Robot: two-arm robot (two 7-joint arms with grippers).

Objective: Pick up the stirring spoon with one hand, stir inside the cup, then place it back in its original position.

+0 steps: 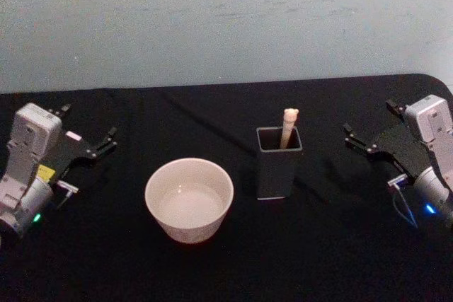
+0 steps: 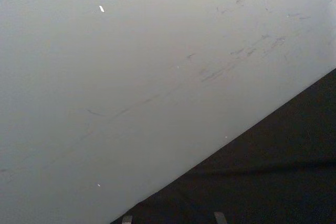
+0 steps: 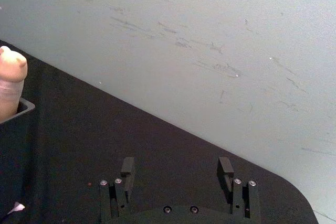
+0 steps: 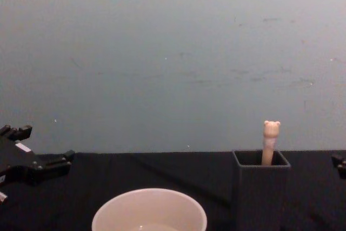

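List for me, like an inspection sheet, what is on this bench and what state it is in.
Surface: black tablecloth, lightly creased.
Job's things: stirring spoon standing in the dark square holder, bear head above the mouth; cream cup to the holder's left, apart from it.
Clutter: nothing seen.
Grippers: left gripper at the far left, open; right gripper at the far right, open; neither touching anything.
Cables: thin blue wire at the right wrist.
Surroundings: scuffed pale wall behind.
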